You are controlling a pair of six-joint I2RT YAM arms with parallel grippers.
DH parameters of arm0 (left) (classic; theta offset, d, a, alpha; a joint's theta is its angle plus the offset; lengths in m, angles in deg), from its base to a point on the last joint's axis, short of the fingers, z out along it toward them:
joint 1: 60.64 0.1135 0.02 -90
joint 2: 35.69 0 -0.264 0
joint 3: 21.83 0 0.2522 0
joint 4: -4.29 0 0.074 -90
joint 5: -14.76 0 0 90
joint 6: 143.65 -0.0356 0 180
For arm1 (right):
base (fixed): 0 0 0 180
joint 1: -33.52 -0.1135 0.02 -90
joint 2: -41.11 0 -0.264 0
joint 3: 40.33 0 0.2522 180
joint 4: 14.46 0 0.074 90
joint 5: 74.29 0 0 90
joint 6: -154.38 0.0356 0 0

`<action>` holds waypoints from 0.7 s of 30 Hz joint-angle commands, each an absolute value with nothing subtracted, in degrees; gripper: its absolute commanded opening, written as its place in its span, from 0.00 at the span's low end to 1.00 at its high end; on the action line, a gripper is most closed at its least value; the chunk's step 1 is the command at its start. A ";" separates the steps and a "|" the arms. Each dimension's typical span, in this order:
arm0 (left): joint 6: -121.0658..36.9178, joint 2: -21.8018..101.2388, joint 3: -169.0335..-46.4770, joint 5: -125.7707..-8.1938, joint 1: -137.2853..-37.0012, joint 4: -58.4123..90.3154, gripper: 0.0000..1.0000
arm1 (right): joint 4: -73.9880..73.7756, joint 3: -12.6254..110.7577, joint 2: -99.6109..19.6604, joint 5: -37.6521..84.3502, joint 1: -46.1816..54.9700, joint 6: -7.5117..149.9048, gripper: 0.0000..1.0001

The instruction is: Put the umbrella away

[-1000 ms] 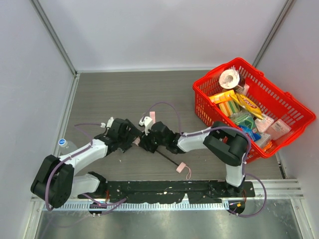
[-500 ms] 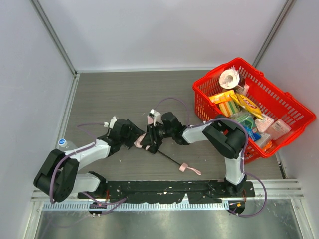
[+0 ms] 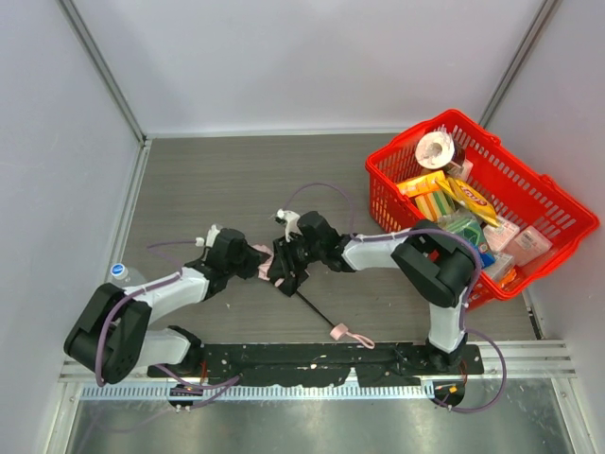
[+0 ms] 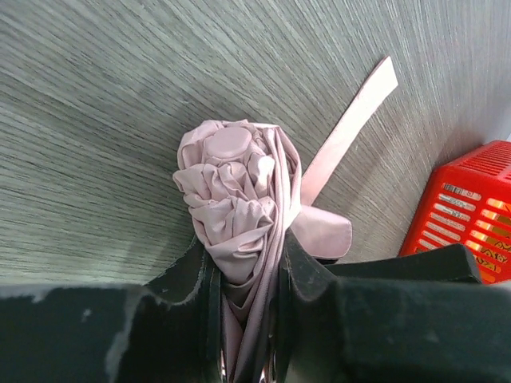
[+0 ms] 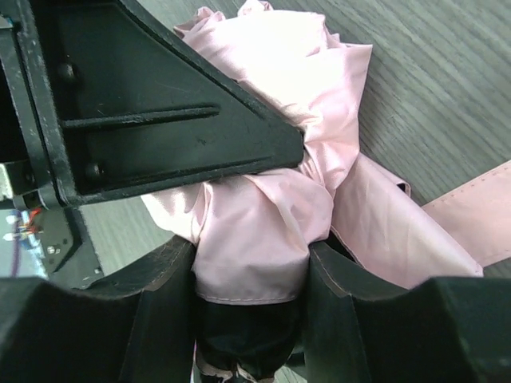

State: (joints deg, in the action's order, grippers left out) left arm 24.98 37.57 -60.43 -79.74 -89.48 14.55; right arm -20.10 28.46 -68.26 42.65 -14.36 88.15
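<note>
umbrella (image 4: 235, 199) fabric cut off below, basket (image 4: 463, 207) cropped at right

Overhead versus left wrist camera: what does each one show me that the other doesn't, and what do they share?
Only the overhead view: the umbrella at full length, its black shaft running out to the small pink handle near the arm bases, the right gripper on the fabric, and the goods in the red basket. Only the left wrist view: the left gripper shut on the bunched fabric end, and the strap lying flat on the table. Both: pink fabric, tabletop, some of the basket.
</note>
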 commanded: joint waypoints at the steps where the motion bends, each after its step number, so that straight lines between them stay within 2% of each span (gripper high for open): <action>1: 19.47 37.97 -58.00 -80.43 -89.56 25.17 0.00 | -6.17 33.71 -63.58 26.64 -17.09 75.82 0.61; 3: 21.57 37.61 -58.35 -79.82 -89.65 27.27 0.00 | -3.01 36.00 -62.79 21.02 -19.98 72.65 0.72; 5: 23.16 37.44 -59.40 -79.11 -89.56 30.70 0.00 | -1.06 37.93 -62.78 15.91 -23.15 69.58 0.76; 11: 24.66 38.57 -65.90 -77.80 -89.12 41.07 0.00 | 0.88 39.97 -67.35 -0.70 -30.72 64.65 0.77; 18: 25.71 42.09 -68.10 -75.51 -88.68 42.31 0.00 | -2.81 39.26 -73.14 -9.24 -35.91 66.66 0.76; 21: 26.15 41.92 -68.02 -75.51 -88.68 42.40 0.00 | -6.14 36.64 -73.59 -7.15 -36.61 66.58 0.73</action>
